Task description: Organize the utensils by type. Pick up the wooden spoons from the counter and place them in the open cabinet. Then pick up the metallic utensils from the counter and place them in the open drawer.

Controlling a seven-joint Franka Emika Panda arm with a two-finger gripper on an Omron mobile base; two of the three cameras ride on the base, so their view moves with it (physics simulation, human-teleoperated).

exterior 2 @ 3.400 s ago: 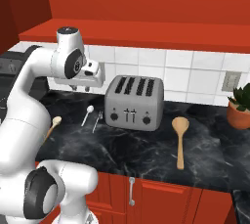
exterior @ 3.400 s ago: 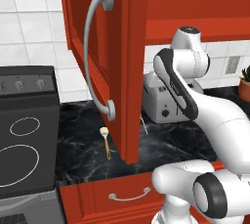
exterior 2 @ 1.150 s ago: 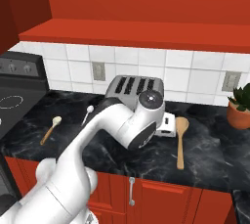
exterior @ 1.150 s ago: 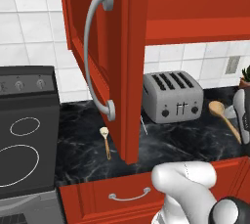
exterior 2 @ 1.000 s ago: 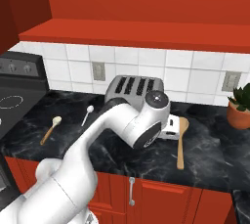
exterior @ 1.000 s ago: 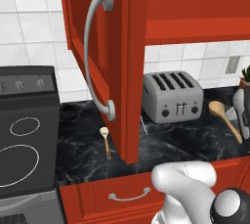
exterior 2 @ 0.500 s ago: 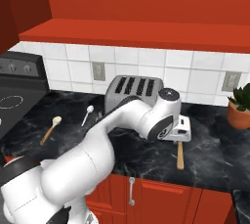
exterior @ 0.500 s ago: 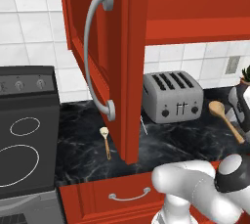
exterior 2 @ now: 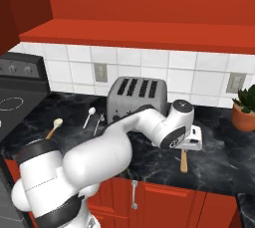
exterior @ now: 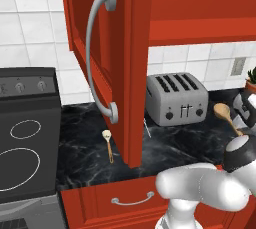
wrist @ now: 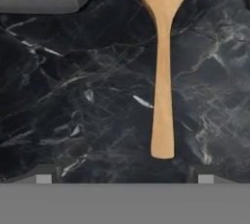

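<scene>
The fingers are standing wide apart and released, grasping nothing, and are hovering over the black marble desk. Just ahead of the fingers, a wooden spoon is lying flat on the desk, its handle end pointing back toward the gap between them and its bowl lying farther out. Beyond the fingers and to one side, a silver toaster is standing against the tiled wall. Well past the toaster from the fingers, two thin metal utensils and a second, smaller wooden spoon are resting on the desk. Above that spoon, the red cabinet door is hanging open, and below it the drawer is showing its front.
</scene>
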